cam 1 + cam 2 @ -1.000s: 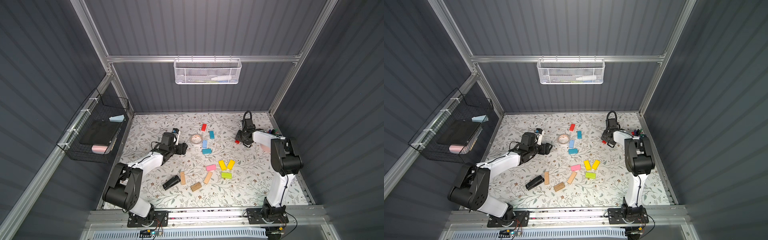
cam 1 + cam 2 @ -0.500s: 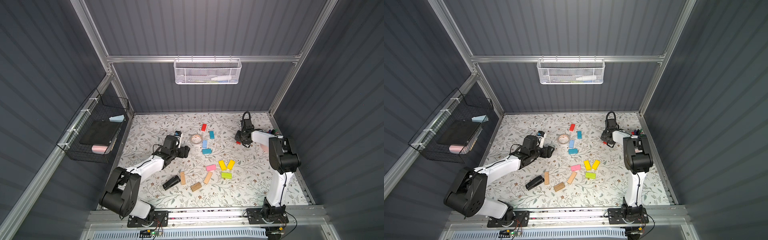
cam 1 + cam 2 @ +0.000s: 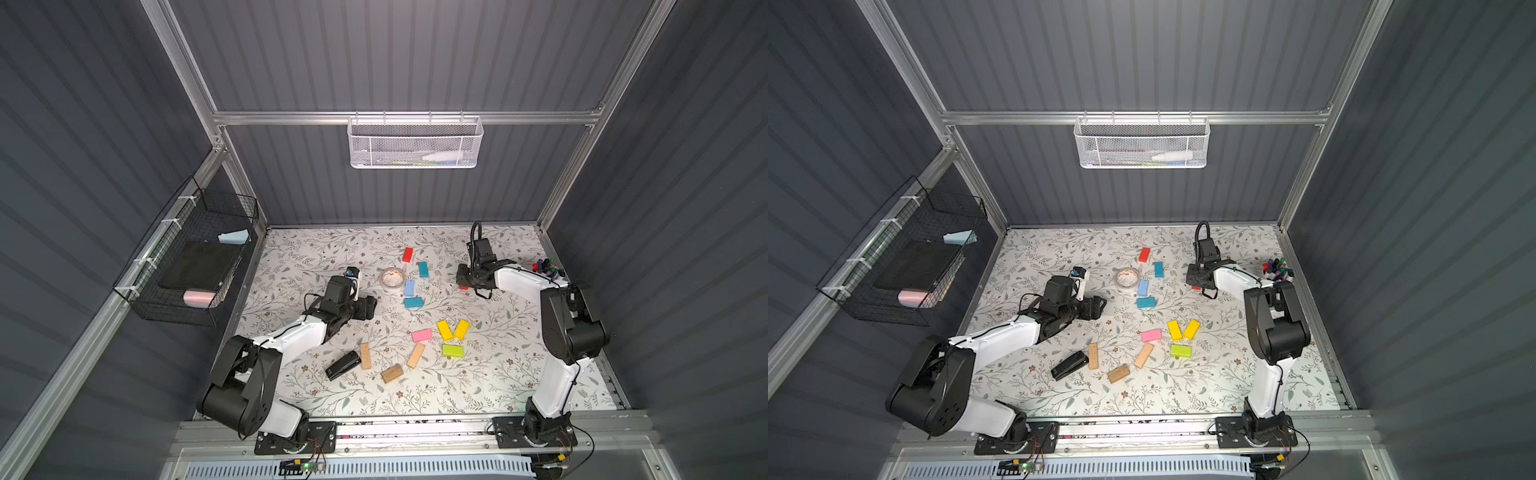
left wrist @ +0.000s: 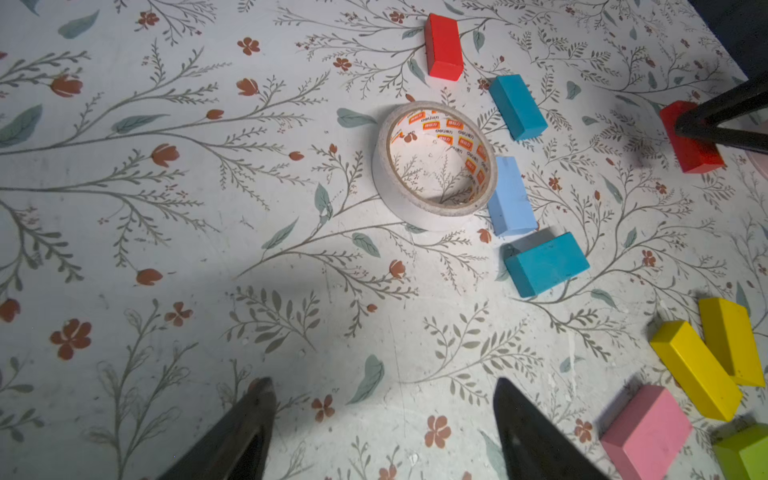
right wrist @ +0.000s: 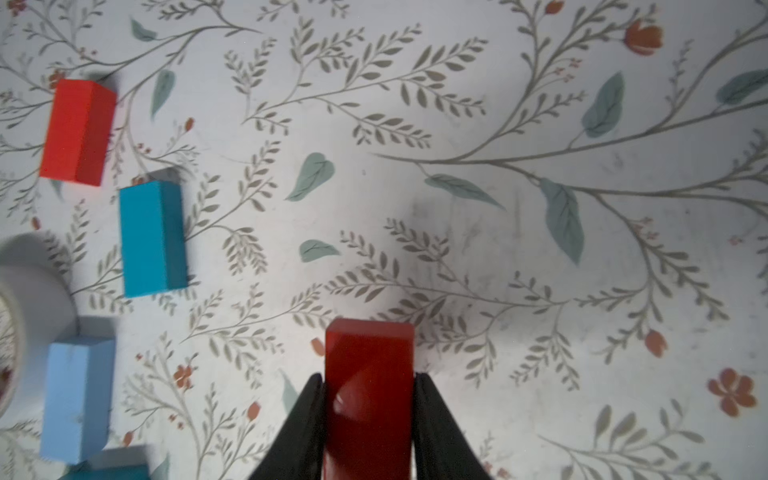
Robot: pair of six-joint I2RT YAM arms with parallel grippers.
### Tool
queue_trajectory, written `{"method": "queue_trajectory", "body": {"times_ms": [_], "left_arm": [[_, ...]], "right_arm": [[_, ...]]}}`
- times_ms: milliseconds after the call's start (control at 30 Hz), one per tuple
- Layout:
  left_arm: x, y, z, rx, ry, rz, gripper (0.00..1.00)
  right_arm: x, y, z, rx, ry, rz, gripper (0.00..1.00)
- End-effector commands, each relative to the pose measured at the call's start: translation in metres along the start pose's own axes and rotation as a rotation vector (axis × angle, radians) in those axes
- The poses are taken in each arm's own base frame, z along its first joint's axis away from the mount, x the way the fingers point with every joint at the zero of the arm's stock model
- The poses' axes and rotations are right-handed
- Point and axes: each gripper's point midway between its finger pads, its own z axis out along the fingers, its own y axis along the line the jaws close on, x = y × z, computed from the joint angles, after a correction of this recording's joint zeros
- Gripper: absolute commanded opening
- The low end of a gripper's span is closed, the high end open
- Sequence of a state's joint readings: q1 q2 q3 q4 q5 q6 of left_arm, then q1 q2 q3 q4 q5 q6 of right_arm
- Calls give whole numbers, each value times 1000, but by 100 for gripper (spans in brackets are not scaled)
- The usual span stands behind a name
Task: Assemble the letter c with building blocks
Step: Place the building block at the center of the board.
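My right gripper [image 5: 369, 376] is shut on a red block [image 5: 369, 399] low over the mat at the back right, also seen in a top view [image 3: 463, 286]. My left gripper [image 4: 382, 384] hangs open and empty over bare mat, left of the tape roll. A second red block [image 3: 408, 254], a teal block [image 3: 423, 269], a light blue block [image 3: 409, 287] and another teal block [image 3: 413, 302] form a loose curved column at mid-table. Pink [image 3: 422, 335], yellow [image 3: 444, 330] and lime [image 3: 452, 350] blocks lie nearer the front, with tan wood blocks [image 3: 416, 355] beside them.
A tape roll [image 3: 392, 278] touches the light blue block's left side. A black stapler [image 3: 342, 365] lies at the front left next to a tan block [image 3: 365, 356]. Markers [image 3: 546, 266] stand at the right edge. Wire baskets hang on the left and back walls.
The right gripper's jaws have closed onto the red block. The left arm has slid a little toward the front and right, still open.
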State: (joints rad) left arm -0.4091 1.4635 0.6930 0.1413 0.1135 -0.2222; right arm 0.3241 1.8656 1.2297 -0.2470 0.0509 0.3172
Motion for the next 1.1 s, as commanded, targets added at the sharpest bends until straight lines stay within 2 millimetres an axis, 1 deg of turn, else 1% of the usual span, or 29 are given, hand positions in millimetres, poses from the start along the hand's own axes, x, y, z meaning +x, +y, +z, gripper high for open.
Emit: {"method": "queue_trajectory", "body": {"times_ms": [0, 133, 333, 567, 733, 967, 1067], "left_arm": [[-6, -4, -5, 20, -28, -12, 81], [-6, -5, -5, 24, -27, -15, 81], [-6, -5, -6, 26, -30, -14, 81], [-3, -4, -3, 21, -20, -17, 80], [-3, -4, -2, 21, -16, -17, 81], [-3, -5, -2, 24, -14, -17, 81], [-2, -5, -2, 23, -12, -17, 81]], "right_arm": [[14, 4, -3, -1, 32, -42, 29], [20, 11, 0, -4, 41, -64, 29], [27, 13, 9, 1, 53, -88, 28], [35, 9, 22, 23, 79, -105, 28], [38, 7, 27, 36, 86, -105, 28], [41, 5, 31, 42, 96, -104, 34], [39, 6, 29, 41, 92, -104, 40]]}}
